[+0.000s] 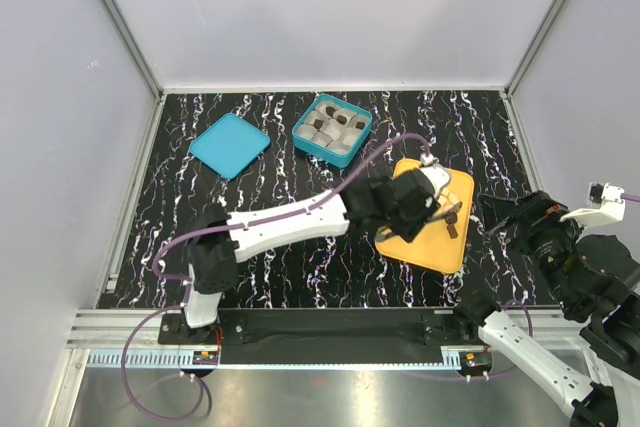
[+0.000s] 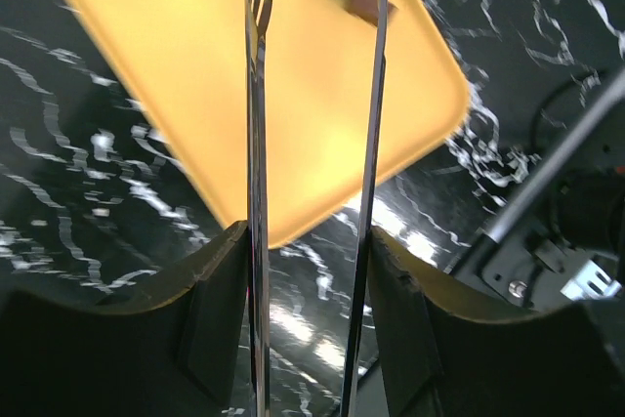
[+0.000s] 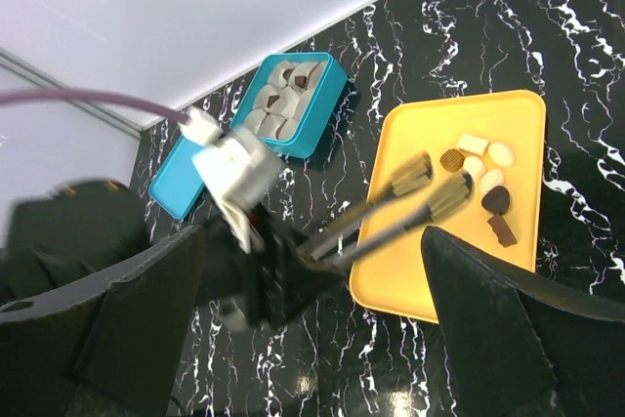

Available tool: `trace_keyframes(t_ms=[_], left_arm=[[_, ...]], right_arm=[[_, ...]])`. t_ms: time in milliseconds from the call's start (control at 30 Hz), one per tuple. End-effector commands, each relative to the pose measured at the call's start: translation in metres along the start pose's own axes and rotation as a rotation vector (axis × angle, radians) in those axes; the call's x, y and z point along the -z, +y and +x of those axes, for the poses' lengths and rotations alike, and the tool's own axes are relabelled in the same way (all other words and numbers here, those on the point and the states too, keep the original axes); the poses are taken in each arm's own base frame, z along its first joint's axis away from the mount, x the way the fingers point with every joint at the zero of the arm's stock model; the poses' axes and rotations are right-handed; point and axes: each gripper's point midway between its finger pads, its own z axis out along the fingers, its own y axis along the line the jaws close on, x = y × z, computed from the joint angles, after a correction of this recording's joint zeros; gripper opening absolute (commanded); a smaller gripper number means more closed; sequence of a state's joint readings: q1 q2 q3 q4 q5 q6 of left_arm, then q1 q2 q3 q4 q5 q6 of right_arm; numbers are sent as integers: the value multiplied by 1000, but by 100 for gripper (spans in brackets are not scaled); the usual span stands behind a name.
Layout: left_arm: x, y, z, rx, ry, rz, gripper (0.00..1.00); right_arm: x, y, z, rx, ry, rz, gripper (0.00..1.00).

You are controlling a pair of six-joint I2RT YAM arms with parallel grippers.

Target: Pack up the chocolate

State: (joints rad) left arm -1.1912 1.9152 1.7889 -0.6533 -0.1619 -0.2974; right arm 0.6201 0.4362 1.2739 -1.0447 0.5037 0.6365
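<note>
Now | left gripper parted, empty | right gripper wide open | chocolate sharp only from right wrist

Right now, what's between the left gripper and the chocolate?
Nothing but bare yellow tray; in the right wrist view the left gripper has its open tips right beside the chocolate.

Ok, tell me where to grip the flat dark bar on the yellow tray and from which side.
Pinch the flat dark bar across its long edges, coming straight down from above. It lies flat on the yellow tray and both long sides look clear, so the jaws should fit.
</note>
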Motion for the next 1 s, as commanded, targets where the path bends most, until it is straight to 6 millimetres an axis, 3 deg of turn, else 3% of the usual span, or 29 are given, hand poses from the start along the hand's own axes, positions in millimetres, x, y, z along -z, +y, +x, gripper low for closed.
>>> trace_keyframes(t_ms=[0,167,433,733,967], left_arm=[[-10,-28,-3,32,-40,23,53],[-30,-47,11,24,0,24,53],[-52,-45,21,23,35,-30,53],[-63,-43,33,15,63,-48,52],[-58,-31,37,12,76,-103,49]], right_arm=[[5,-2,-12,-10,-38,12,100],[6,-2,-10,-27,-34,5,100],[8,-4,-9,-29,-34,5,100],[7,-4,-9,-27,-36,3,100],[8,-4,-10,-27,-40,0,100]])
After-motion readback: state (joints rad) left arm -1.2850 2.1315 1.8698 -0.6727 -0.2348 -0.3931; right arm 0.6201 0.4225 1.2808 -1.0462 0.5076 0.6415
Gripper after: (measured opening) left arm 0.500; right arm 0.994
